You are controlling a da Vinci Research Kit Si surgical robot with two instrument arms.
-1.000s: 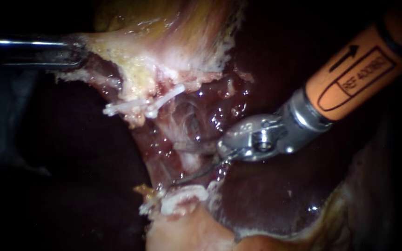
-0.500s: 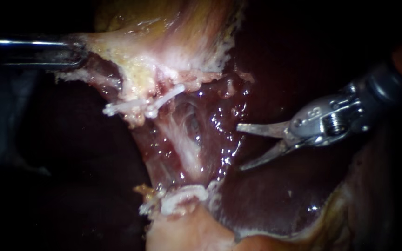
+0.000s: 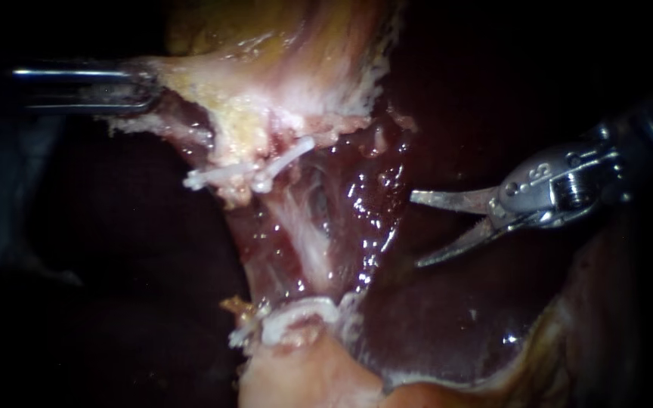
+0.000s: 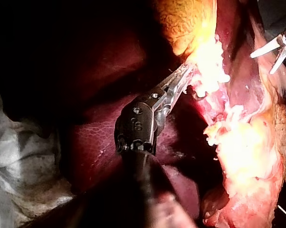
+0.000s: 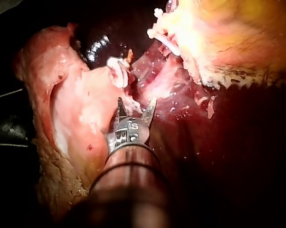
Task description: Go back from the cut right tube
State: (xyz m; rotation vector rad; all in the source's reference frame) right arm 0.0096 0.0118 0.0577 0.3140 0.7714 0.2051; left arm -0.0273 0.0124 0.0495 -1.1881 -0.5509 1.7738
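Right instrument [image 3: 417, 230] sits beside the cut right tube [image 3: 353, 287], not touching, jaws wide and empty. Left instrument [image 3: 149, 87] is clamped on the gallbladder [image 3: 266, 45]. I'd pull straight back along the shaft, keeping the tips off the liver [image 3: 447, 317].

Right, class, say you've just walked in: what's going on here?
Two instruments work on a liver and gallbladder. The left instrument, jaws shut on pale tissue at the gallbladder's edge, holds it taut. The right instrument hangs over the liver with its blades open, touching nothing. It sits beside a pale tube that is cut between white clips above and another clip below.
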